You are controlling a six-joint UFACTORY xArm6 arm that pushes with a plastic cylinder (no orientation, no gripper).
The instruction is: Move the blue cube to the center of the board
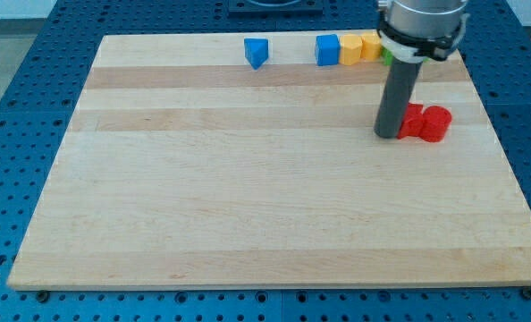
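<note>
The blue cube sits near the view's top edge of the wooden board, right of centre. A blue triangular block lies to its left. A yellow block touches the cube's right side, and an orange-yellow block follows it. My tip rests on the board below and to the right of the blue cube, well apart from it. The tip touches or nearly touches a red block on its right.
A red cylinder stands right of the red block. A green block is mostly hidden behind the rod. The arm's grey wrist hangs over the top right corner. A blue perforated table surrounds the board.
</note>
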